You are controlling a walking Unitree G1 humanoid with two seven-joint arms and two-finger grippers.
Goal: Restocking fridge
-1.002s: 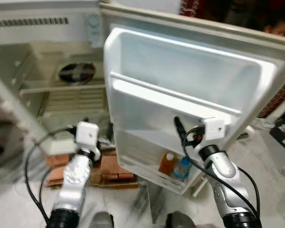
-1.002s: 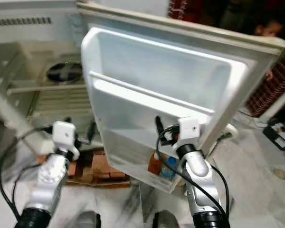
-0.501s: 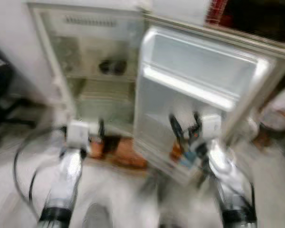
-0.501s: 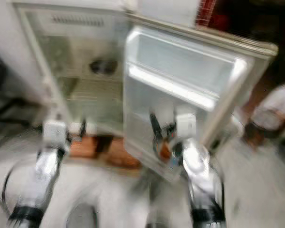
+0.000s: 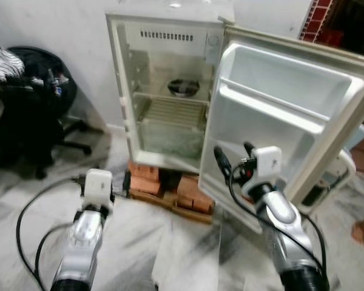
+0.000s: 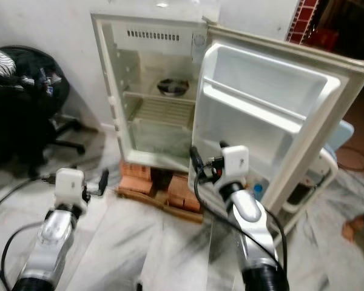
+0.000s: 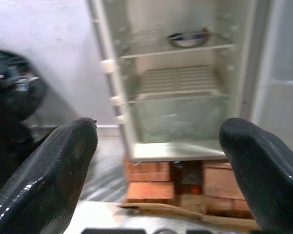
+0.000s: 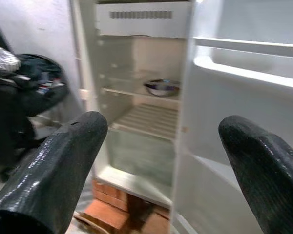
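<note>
2 pincers spread (empty), fridge (image 5: 170, 91) door (image 5: 279, 115) wide open

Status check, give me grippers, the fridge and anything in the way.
Left gripper open, empty, low before the small white fridge. Right gripper open, empty, by its open door. Metal bowl on upper shelf. Red bricks under fridge.

head: high, looking down | wrists: low, level | shared: open fridge (image 5: 170, 103), slightly blurred
</note>
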